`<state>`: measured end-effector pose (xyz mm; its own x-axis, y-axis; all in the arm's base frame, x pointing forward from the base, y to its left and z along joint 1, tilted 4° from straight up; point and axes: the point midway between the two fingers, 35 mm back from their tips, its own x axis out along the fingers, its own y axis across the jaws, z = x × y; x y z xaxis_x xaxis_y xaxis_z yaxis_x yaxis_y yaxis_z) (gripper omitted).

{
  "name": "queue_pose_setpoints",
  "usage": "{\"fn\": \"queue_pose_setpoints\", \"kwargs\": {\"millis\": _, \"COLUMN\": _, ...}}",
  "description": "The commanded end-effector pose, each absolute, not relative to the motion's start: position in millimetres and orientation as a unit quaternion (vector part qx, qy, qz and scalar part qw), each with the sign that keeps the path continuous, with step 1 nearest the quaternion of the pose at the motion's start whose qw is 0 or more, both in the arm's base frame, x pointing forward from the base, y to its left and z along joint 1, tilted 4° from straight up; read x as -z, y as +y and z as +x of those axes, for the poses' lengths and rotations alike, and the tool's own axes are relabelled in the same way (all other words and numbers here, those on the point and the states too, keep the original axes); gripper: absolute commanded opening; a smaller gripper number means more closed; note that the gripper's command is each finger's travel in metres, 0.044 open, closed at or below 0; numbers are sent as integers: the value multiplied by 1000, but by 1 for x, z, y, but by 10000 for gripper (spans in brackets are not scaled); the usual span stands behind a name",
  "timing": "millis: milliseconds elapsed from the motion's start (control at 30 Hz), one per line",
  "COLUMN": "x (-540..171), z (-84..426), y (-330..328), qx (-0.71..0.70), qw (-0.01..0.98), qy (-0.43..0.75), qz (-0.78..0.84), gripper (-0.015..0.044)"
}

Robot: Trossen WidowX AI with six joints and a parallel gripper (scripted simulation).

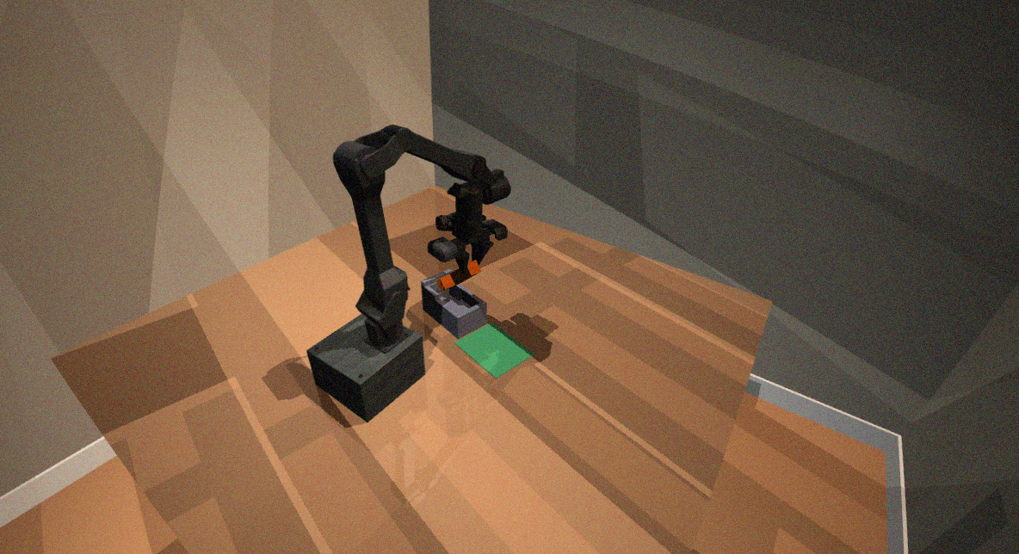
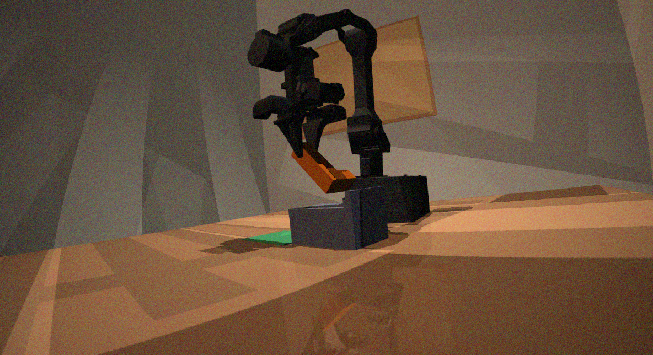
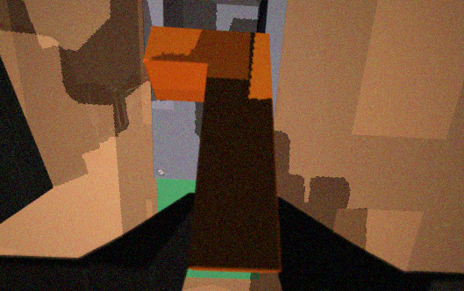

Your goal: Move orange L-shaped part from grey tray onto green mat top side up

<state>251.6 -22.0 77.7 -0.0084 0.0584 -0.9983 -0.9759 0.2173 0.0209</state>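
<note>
The orange L-shaped part [image 1: 447, 282] [image 2: 315, 170] [image 3: 238, 57] hangs in the air above the grey tray [image 1: 463, 321] [image 2: 319, 227] [image 3: 174, 149], clear of its pocket. It is tilted, with its L-shaped end low and its straight end high. My gripper [image 1: 471, 267] [image 2: 306, 151] [image 3: 233, 204] is shut on the straight end, one finger on each side. The green mat [image 1: 497, 354] [image 2: 273, 237] [image 3: 172, 190] lies flat beside the tray, with nothing on it. In the exterior view the tray hides part of the mat.
The tray has a taller wall at one end, seen at the right in the exterior view. The arm's dark base block [image 1: 367, 369] [image 2: 406, 198] stands near the tray and mat. A tan panel [image 2: 397, 70] is behind the arm.
</note>
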Motion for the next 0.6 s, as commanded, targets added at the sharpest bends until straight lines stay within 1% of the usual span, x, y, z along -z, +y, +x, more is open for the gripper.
{"fn": "queue_pose_setpoints", "kwargs": {"millis": 0, "x": -76, "z": 247, "y": -37, "qx": -460, "qw": 561, "qy": 541, "qz": -425, "gripper": 0}}
{"fn": "queue_pose_setpoints", "kwargs": {"millis": 567, "x": -72, "z": 225, "y": -103, "qx": -459, "qw": 559, "qy": 543, "qz": -426, "gripper": 0}}
